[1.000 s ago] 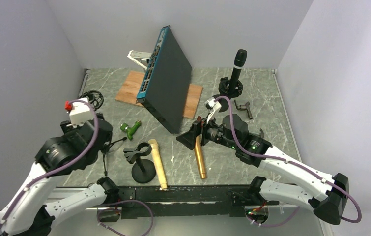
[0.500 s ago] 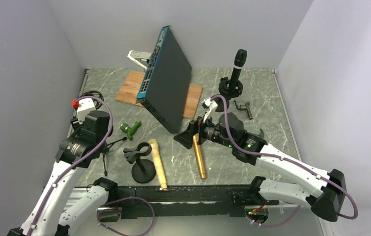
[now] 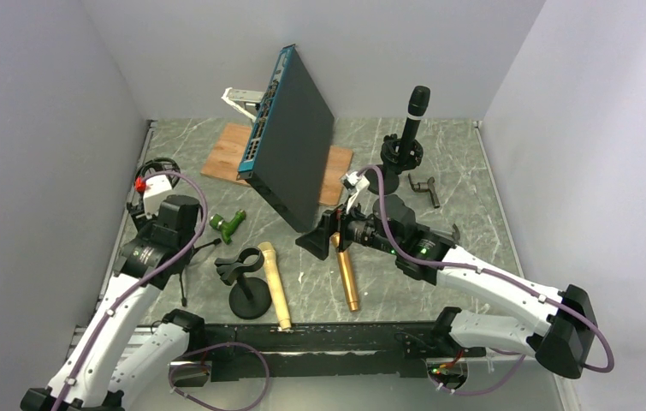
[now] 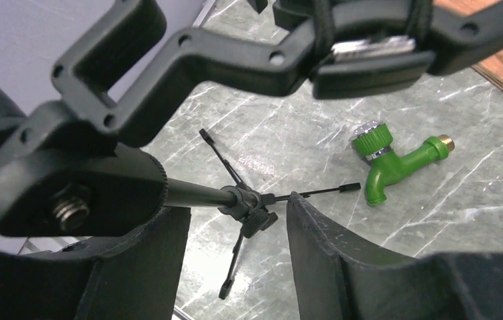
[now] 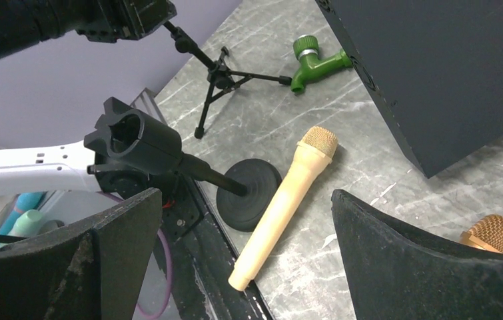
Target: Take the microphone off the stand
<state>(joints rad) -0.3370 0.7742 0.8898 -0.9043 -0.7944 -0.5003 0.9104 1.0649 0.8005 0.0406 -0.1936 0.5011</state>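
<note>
A black microphone (image 3: pixel 416 107) stands upright in its round-base stand (image 3: pixel 398 156) at the back right. My right gripper (image 3: pixel 319 237) is open and empty, well in front of and left of it, well above the table. In the right wrist view (image 5: pixel 245 267) its jaws frame a cream microphone (image 5: pixel 282 203) lying flat and an empty round-base stand (image 5: pixel 248 193). My left gripper (image 3: pixel 184 242) is open at the left, over a small black tripod stand (image 4: pixel 245 207). The tripod's pole runs past the left finger (image 4: pixel 135 267) and its empty clip (image 4: pixel 268 53) is close to the camera.
A gold microphone (image 3: pixel 347 272) lies flat in front of the right gripper. A green tap (image 3: pixel 228 224) lies left of a tilted black network switch (image 3: pixel 289 141) that rests on a wooden board (image 3: pixel 227 150). A black rail (image 3: pixel 319 338) runs along the near edge.
My left arm has come down over the tripod stand. My right gripper has moved a little to the left, still open. The black microphone has not moved.
</note>
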